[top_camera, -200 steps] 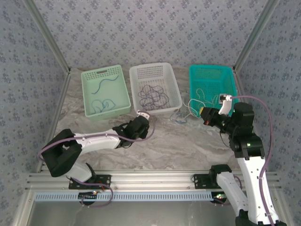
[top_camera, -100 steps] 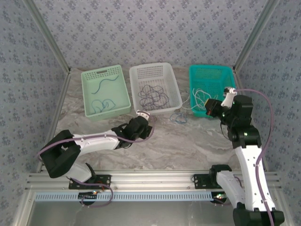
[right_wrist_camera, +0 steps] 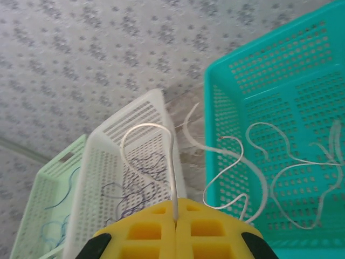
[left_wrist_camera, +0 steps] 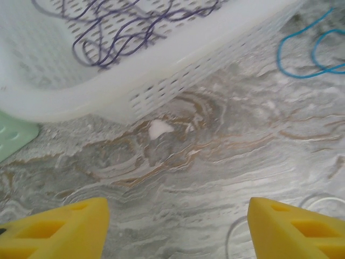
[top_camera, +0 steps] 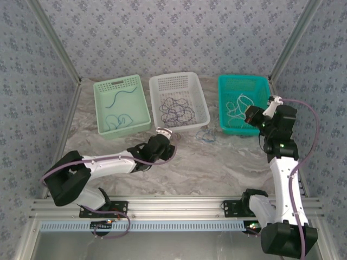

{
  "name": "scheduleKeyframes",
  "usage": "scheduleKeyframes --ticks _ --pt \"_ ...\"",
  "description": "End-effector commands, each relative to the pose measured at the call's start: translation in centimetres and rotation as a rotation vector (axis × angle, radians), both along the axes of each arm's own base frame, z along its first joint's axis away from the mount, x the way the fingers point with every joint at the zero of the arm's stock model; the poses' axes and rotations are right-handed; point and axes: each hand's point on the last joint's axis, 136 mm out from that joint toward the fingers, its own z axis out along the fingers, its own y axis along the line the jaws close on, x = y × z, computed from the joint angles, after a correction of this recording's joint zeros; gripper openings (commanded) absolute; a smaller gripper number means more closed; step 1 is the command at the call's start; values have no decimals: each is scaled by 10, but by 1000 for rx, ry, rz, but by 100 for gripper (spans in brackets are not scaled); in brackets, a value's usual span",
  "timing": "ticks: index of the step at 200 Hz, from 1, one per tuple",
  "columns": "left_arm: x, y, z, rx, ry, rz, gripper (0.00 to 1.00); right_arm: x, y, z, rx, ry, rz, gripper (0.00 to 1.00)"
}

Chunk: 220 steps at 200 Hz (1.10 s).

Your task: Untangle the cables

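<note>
The right gripper [right_wrist_camera: 175, 220] is clamped on a pale white cable [right_wrist_camera: 173, 178], up over the teal basket [right_wrist_camera: 215, 102] just right of the white basket [right_wrist_camera: 116, 140]. The cable stands up from the pinch and then flops into a loop, so it looks very light and limp with a bit of spring. It's thin and probably slippery, so a firm pinch near a free end seems better than grabbing mid-tangle.

The left gripper [left_wrist_camera: 178, 226] is spread wide and holds nothing, low over the desk [left_wrist_camera: 215, 162] just in front of the white basket. A blue cable [left_wrist_camera: 280, 56] lies by that basket's front right corner. The dark tangle [left_wrist_camera: 108, 38] sits inside it and could snag on the holes.
</note>
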Motion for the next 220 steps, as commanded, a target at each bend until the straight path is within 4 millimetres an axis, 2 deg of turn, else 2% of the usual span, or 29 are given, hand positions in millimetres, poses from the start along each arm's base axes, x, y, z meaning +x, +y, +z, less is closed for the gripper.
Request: scheduleKeyframes --ticks 1,26,41,62,81,114,143,190,220 --pt "1 -37 62 -210 -126 -123 74 -13 28 20 20 -62 147 0" --pt "5 -65 128 -368 -255 -217 79 -26 49 24 39 -68 223 0" --pt "12 -76 158 -421 -294 -230 81 -33 61 25 49 -70 258 0" --pt "14 -95 190 -518 -302 -302 82 -40 76 28 54 -76 300 0" --pt "18 -108 208 -564 -323 -333 83 -45 90 29 45 -72 344 0" --pt "17 -124 228 -664 -333 -407 81 -50 105 30 35 -71 384 0" --pt "11 -138 228 -692 -298 -473 79 -50 109 29 28 -72 390 0" --pt "6 -143 231 -748 -289 -508 78 -46 111 25 25 -56 388 0" --pt "5 -139 229 -758 -288 -495 78 -44 110 24 20 -51 379 0"
